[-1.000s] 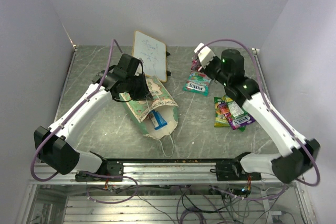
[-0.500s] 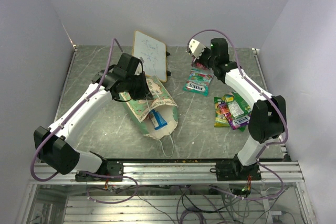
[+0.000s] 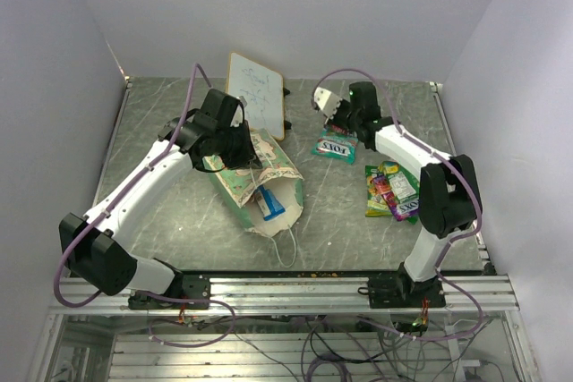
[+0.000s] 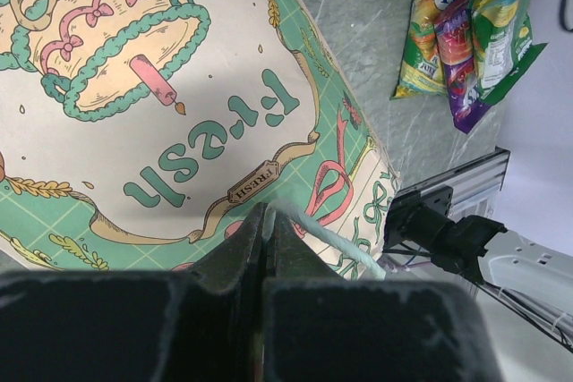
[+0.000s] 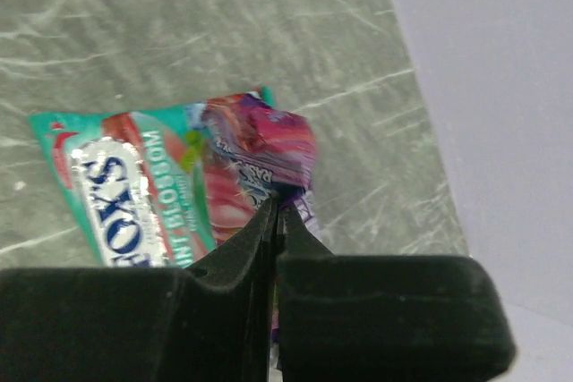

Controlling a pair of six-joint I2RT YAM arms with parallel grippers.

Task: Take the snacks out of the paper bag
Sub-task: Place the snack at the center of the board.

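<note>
Roughly, you look past the halfway mark. Your right gripper is clamped on a crumpled pink-and-purple packet, which hangs over one end of the teal packet lying flat on the table. Whether the two touch, you cannot tell. A pile of snacks in green, purple and yellow already sits out on the right, well apart from the paper bag. Your left gripper is pinched tight on the bag's string handle. The bag lies on its side with its mouth toward the arm bases. One blue-and-white packet shows in that mouth, so at least that one has yet to come out. Anything deeper is hidden. What seems left is setting down the held packet and then reaching in for the blue one.
</note>
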